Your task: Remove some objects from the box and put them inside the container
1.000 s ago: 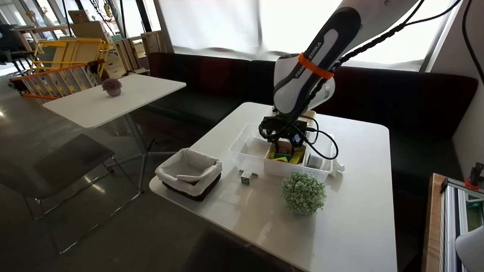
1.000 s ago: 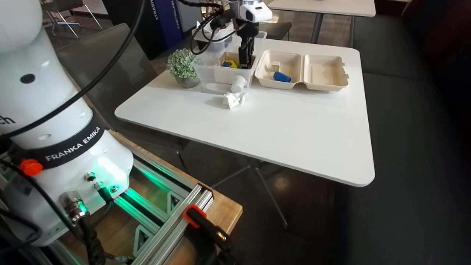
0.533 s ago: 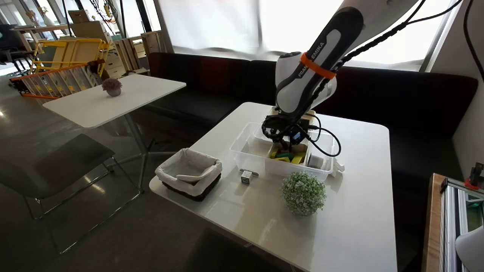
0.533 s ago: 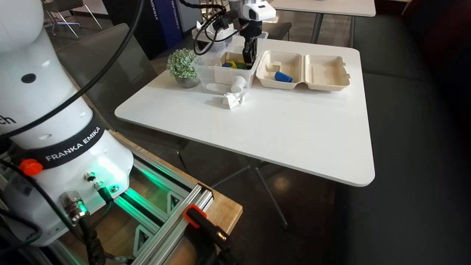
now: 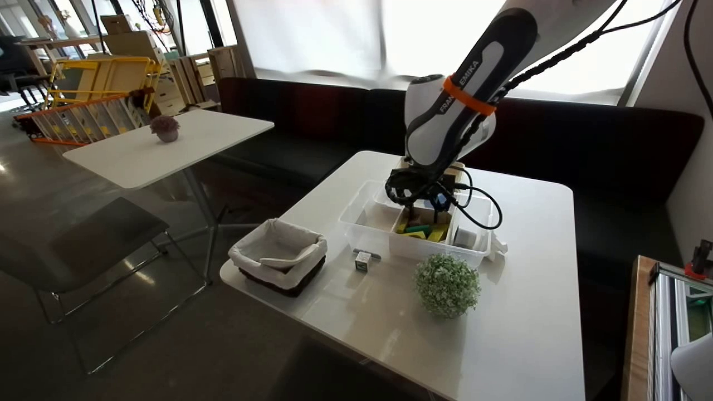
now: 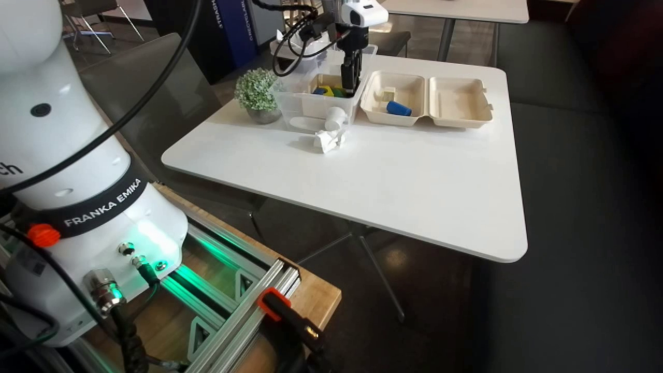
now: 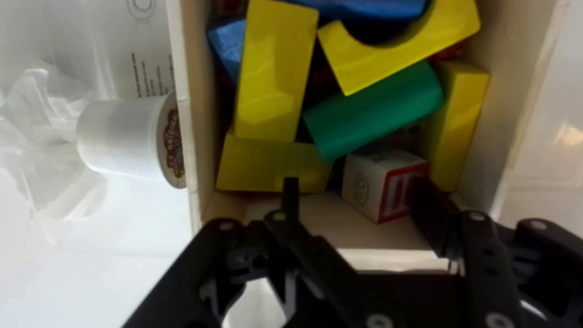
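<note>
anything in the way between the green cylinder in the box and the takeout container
Yes: the side of the box and, beyond it, the side of the clear tub stand between the green cylinder and the takeout container, so it probably needs lifting over both.

yellow arch [image 7: 406, 51] cropped at top

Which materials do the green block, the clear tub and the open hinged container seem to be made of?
Green block: probably painted wood, satin; the colour is even and opaque, but no grain shows, so plastic is possible.
Clear tub: most likely plastic, smooth; things show through its thin wall.
Open hinged container: perhaps moulded paper pulp, matte; beige, with rounded corners and little shine.
</note>
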